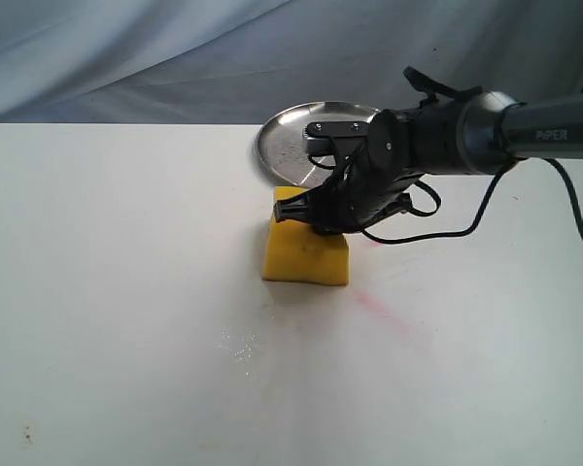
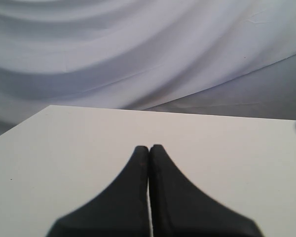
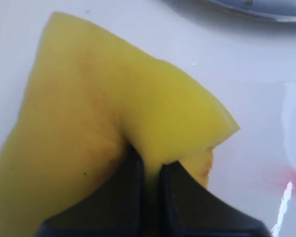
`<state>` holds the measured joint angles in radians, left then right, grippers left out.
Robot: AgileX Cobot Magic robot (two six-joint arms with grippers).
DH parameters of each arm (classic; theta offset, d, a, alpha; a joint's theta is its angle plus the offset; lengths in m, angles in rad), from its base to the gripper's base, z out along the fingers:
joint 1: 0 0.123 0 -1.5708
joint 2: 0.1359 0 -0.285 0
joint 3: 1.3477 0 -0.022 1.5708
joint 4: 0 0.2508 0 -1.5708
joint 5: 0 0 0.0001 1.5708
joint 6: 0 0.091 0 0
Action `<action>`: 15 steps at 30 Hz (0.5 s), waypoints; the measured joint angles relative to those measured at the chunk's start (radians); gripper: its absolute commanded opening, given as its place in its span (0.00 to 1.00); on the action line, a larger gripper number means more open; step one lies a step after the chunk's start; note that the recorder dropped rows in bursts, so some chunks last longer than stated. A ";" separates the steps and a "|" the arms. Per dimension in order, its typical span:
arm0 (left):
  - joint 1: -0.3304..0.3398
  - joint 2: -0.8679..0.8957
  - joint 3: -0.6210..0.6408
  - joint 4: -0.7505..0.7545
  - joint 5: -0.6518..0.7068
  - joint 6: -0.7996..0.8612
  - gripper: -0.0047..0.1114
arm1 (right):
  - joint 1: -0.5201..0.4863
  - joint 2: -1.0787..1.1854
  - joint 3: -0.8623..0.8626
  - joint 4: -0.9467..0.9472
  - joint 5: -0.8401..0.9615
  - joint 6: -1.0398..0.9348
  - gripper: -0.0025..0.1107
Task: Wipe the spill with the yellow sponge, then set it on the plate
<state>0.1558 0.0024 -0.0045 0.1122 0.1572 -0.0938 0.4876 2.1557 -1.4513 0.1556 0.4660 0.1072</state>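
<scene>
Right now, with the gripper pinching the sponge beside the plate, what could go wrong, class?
The right gripper pinches only a thin fold of the yellow sponge, so it may slip out on lifting. The plate sits just beyond; dragging the sponge low could knock its rim. Glinting specks on the table may be liquid left unwiped.

Left half of the tabletop (image 1: 107, 291) is open, easy passage. Centre is blocked: yellow sponge (image 1: 301, 257) stands there with the right claw (image 1: 323, 221) pinched on its top. Arm (image 1: 525, 131) and looped cable (image 1: 447, 228) fill the upper right. Plate (image 1: 284, 148) sits just behind the sponge, partly under the arm. Lower right is open, only a flat pink smear (image 1: 381, 309).
</scene>
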 measured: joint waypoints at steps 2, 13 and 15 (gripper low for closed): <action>0.000 0.000 0.000 0.000 0.000 0.000 0.04 | 0.004 0.000 0.000 0.003 0.010 -0.006 0.02; 0.000 0.000 0.000 0.000 0.000 0.000 0.04 | -0.011 -0.083 0.130 -0.027 0.005 0.001 0.02; 0.000 0.000 0.000 0.000 0.000 0.000 0.04 | -0.041 -0.109 0.171 -0.027 0.005 0.005 0.02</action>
<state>0.1558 0.0024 -0.0045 0.1122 0.1572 -0.0938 0.4465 2.0471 -1.2803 0.1282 0.4709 0.1127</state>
